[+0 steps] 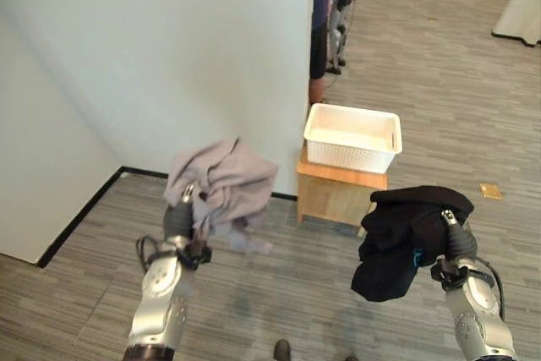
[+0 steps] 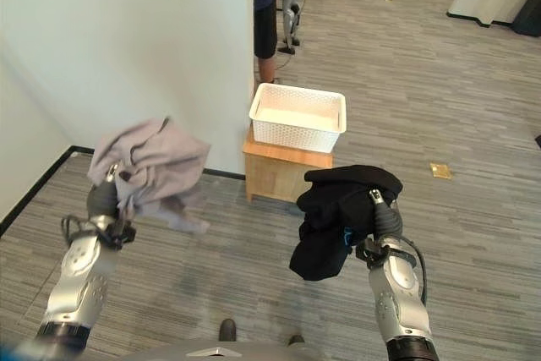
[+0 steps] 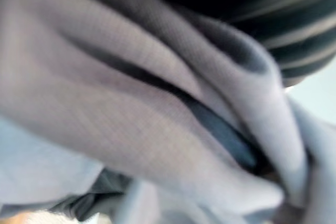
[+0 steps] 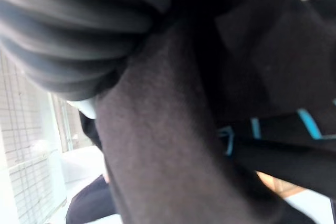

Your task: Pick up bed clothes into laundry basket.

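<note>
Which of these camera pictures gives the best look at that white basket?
The right eye view shows the white basket best: whole, nearer mid-picture, sitting on the small wooden stand beside the wall. The left eye view shows it whole too, further to one side. The right wrist view doesn't clearly show it past the black garment.

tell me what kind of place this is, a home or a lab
Probably a lab or office mock-up, not a home: bare grey plank floor, a plain white partition wall, and another robot's legs standing beyond it. A white laundry basket sits on a small wooden stand.
</note>
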You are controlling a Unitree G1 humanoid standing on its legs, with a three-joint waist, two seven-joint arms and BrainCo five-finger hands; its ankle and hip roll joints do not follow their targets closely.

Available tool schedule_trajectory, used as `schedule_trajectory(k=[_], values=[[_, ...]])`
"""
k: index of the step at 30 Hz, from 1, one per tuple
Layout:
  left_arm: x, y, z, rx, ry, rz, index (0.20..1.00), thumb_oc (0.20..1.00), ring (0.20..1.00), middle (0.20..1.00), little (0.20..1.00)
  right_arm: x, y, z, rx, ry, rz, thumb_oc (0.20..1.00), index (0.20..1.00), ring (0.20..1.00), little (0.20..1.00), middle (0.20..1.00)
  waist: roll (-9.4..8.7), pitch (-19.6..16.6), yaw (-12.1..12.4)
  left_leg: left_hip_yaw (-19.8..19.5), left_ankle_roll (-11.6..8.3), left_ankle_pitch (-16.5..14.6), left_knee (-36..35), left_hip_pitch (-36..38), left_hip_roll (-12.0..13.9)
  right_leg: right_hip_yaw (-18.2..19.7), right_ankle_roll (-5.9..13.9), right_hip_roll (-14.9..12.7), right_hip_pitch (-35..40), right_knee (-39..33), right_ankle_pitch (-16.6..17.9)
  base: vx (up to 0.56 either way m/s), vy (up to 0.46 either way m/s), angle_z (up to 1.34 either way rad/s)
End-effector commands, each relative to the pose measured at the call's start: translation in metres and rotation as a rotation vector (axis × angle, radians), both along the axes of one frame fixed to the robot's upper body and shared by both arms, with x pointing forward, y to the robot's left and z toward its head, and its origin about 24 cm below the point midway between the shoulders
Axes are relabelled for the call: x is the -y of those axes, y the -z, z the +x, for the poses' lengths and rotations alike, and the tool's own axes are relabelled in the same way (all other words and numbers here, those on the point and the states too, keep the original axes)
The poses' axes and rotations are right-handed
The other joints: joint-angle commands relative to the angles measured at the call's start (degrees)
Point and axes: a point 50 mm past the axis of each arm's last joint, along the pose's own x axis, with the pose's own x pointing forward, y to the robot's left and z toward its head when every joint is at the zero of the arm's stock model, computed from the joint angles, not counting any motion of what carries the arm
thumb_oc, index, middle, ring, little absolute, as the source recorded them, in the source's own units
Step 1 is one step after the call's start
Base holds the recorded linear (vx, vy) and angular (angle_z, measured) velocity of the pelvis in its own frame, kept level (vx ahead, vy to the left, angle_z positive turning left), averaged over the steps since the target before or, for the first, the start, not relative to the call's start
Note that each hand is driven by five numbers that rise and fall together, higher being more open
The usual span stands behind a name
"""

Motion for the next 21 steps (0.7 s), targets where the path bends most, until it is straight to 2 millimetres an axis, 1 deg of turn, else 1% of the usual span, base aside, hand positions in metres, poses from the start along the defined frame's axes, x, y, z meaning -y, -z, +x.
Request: schedule_trajectory(k=[1, 2, 3, 4, 5, 6, 9, 10, 11, 12, 13, 14, 15, 16, 17, 18, 19, 20, 21], values=[[-0.008, -0.039, 0.013, 0.184, -0.019, 0.077, 0.200, 0.200, 0.200, 0.200, 0.200, 0.010, -0.045, 0.017, 0.239, 0.032, -0.021, 0.200, 0.200, 0.200, 0.200, 0.200, 0.76, 4.0, 1.8, -3.2, -2.34, -9.4, 4.5, 2.6, 2.5, -6.2, 0.98, -2.5, -7.3, 9.8, -1.1, 0.01, 0.092, -0.02], [-0.012, -0.037, 0.012, 0.169, -0.040, 0.087, 0.200, 0.200, 0.200, 0.200, 0.200, 0.009, -0.050, 0.018, 0.251, 0.026, -0.053, 0.200, 0.200, 0.200, 0.200, 0.200, 1.49, 4.9, 1.4, -2.8, -1.38, -10.2, 4.8, 3.6, 2.6, -5.9, 1.93, -3.7, -10.1, 17.1, 0.6, 0.03, 0.100, -0.04], [-0.013, -0.037, 0.013, 0.168, -0.047, 0.094, 0.200, 0.200, 0.200, 0.200, 0.200, 0.008, -0.050, 0.019, 0.251, 0.022, -0.057, 0.200, 0.200, 0.200, 0.200, 0.200, 1.85, 5.3, 1.2, -2.3, -1.06, -10.4, 4.8, 4.1, 2.6, -5.6, 2.49, -4.5, -11.9, 20.8, 1.9, 0.08, 0.110, -0.15], [-0.014, -0.038, 0.013, 0.171, -0.050, 0.099, 0.200, 0.200, 0.200, 0.200, 0.200, 0.007, -0.051, 0.019, 0.251, 0.016, -0.061, 0.200, 0.200, 0.200, 0.200, 0.200, 2.09, 5.6, 0.9, -2.0, -0.90, -10.6, 4.4, 4.9, 2.6, -5.4, 2.71, -4.8, -13.6, 22.6, 3.1, 0.20, 0.007, -0.38], [-0.017, -0.042, 0.013, 0.185, -0.057, 0.110, 0.200, 0.200, 0.200, 0.200, 0.200, 0.007, -0.050, 0.021, 0.244, 0.013, -0.064, 0.200, 0.200, 0.200, 0.200, 0.200, 2.31, 5.6, 0.6, -0.7, -1.40, -11.3, 2.8, 7.2, 3.2, -7.9, 2.93, -6.5, -15.9, 20.4, 4.4, 0.19, -0.028, -0.40], [-0.017, -0.042, 0.013, 0.185, -0.057, 0.110, 0.200, 0.200, 0.200, 0.200, 0.200, 0.007, -0.050, 0.021, 0.244, 0.013, -0.064, 0.200, 0.200, 0.200, 0.200, 0.200, 2.43, 5.6, 0.7, -0.6, -1.44, -11.3, 2.6, 7.4, 3.4, -8.0, 2.91, -6.4, -15.7, 20.2, 4.4, 0.24, -0.095, -0.50], [-0.019, -0.046, 0.011, 0.209, -0.055, 0.100, 0.200, 0.200, 0.200, 0.200, 0.200, 0.009, -0.052, 0.023, 0.252, 0.016, -0.069, 0.200, 0.200, 0.200, 0.200, 0.200, 2.66, 5.2, 0.2, 0.8, -3.04, -12.0, 1.3, 10.0, 5.3, -11.4, 3.15, -7.6, -17.7, 13.3, 5.3, 0.29, -0.174, -0.41], [-0.020, -0.048, 0.012, 0.215, -0.054, 0.102, 0.200, 0.200, 0.200, 0.200, 0.200, 0.008, -0.053, 0.025, 0.255, 0.011, -0.071, 0.200, 0.200, 0.200, 0.200, 0.200, 2.87, 5.0, 0.0, 1.3, -4.02, -12.5, 1.0, 11.4, 6.5, -13.2, 3.47, -7.2, -18.2, 10.2, 5.7, 0.37, -0.236, -0.22], [-0.020, -0.049, 0.013, 0.218, -0.055, 0.107, 0.200, 0.200, 0.200, 0.200, 0.200, 0.007, -0.053, 0.025, 0.257, 0.006, -0.073, 0.200, 0.200, 0.200, 0.200, 0.200, 2.80, 4.8, -0.2, 1.6, -4.69, -12.9, 1.0, 12.5, 7.2, -14.5, 3.78, -6.8, -18.2, 8.0, 6.1, 0.37, -0.262, -0.18], [-0.019, -0.051, 0.014, 0.230, -0.053, 0.112, 0.200, 0.200, 0.200, 0.200, 0.200, 0.006, -0.055, 0.026, 0.261, 0.002, -0.080, 0.200, 0.200, 0.200, 0.200, 0.200, 2.75, 4.8, -0.5, 1.4, -5.41, -13.1, 1.6, 12.8, 8.2, -14.0, 3.92, -6.6, -18.0, 7.7, 6.0, 0.40, -0.382, -0.10], [-0.014, -0.052, 0.018, 0.241, -0.031, 0.095, 0.200, 0.200, 0.200, 0.200, 0.200, 0.002, -0.051, 0.026, 0.248, -0.018, -0.063, 0.200, 0.200, 0.200, 0.200, 0.200, 2.04, 4.1, -0.6, 1.1, -6.44, -12.7, 2.9, 13.1, 9.6, -13.6, 2.97, -5.4, -16.4, 8.2, 4.8, 0.29, -0.300, -0.13], [-0.014, -0.052, 0.018, 0.241, -0.031, 0.095, 0.200, 0.200, 0.200, 0.200, 0.200, 0.002, -0.051, 0.026, 0.248, -0.018, -0.063, 0.200, 0.200, 0.200, 0.200, 0.200, 2.12, 4.1, -0.7, 1.1, -6.54, -12.7, 2.9, 13.2, 9.8, -13.6, 2.91, -5.3, -16.3, 8.2, 4.7, 0.29, -0.296, -0.04], [-0.009, -0.051, 0.021, 0.244, -0.015, 0.078, 0.200, 0.200, 0.200, 0.200, 0.200, 0.003, -0.050, 0.027, 0.243, -0.019, -0.063, 0.200, 0.200, 0.200, 0.200, 0.200, 2.63, 4.0, -0.8, 1.1, -7.30, -10.9, 5.3, 13.0, 11.1, -13.4, 2.25, -4.0, -15.2, 8.7, 3.9, 0.10, -0.096, 0.16], [-0.009, -0.051, 0.021, 0.246, -0.015, 0.078, 0.200, 0.200, 0.200, 0.200, 0.200, 0.003, -0.050, 0.028, 0.245, -0.019, -0.063, 0.200, 0.200, 0.200, 0.200, 0.200, 2.50, 3.9, -1.0, 1.0, -7.33, -10.6, 5.3, 12.7, 11.0, -13.5, 2.15, -4.1, -15.3, 8.5, 4.1, 0.29, -0.328, 0.20], [-0.004, -0.053, 0.025, 0.260, 0.007, 0.060, 0.200, 0.200, 0.200, 0.200, 0.200, 0.002, -0.054, 0.031, 0.263, -0.036, -0.064, 0.200, 0.200, 0.200, 0.200, 0.200, 2.82, 4.0, -0.8, 1.0, -8.84, -1.7, 18.5, 8.3, 13.4, -14.5, -0.63, -1.6, -11.8, 8.0, 1.8, 0.22, -0.353, 0.03], [-0.003, -0.054, 0.026, 0.263, 0.013, 0.053, 0.200, 0.200, 0.200, 0.200, 0.200, 0.004, -0.055, 0.032, 0.263, -0.038, -0.067, 0.200, 0.200, 0.200, 0.200, 0.200, 1.84, 4.3, -0.8, 0.2, -8.51, 0.2, 24.9, 4.6, 12.8, -14.9, -1.79, -1.5, -10.4, 7.0, 1.3, 0.39, -0.608, -0.10], [0.001, -0.057, 0.029, 0.280, 0.033, 0.037, 0.200, 0.200, 0.200, 0.200, 0.200, 0.008, -0.056, 0.031, 0.265, -0.029, -0.068, 0.200, 0.200, 0.200, 0.200, 0.200, -0.03, 6.4, 0.8, -1.1, -7.95, 1.7, 37.6, -1.7, 11.6, -14.6, -4.31, -0.2, -5.8, 4.7, -0.8, 0.19, -0.370, 0.05], [0.001, -0.058, 0.029, 0.281, 0.034, 0.037, 0.200, 0.200, 0.200, 0.200, 0.200, 0.008, -0.057, 0.031, 0.267, -0.028, -0.068, 0.200, 0.200, 0.200, 0.200, 0.200, -0.20, 6.5, 0.7, -1.2, -7.87, 1.9, 37.6, -2.0, 11.4, -14.7, -4.32, -0.4, -5.9, 4.5, -0.5, 0.23, -0.344, -0.04], [0.004, -0.060, 0.031, 0.292, 0.044, 0.031, 0.200, 0.200, 0.200, 0.200, 0.200, 0.011, -0.056, 0.031, 0.257, -0.017, -0.072, 0.200, 0.200, 0.200, 0.200, 0.200, -0.84, 7.1, 1.4, -1.5, -7.66, 1.7, 39.2, -3.9, 10.6, -14.3, -4.71, -0.3, -4.4, 3.8, -1.1, 0.16, -0.157, -0.52]])
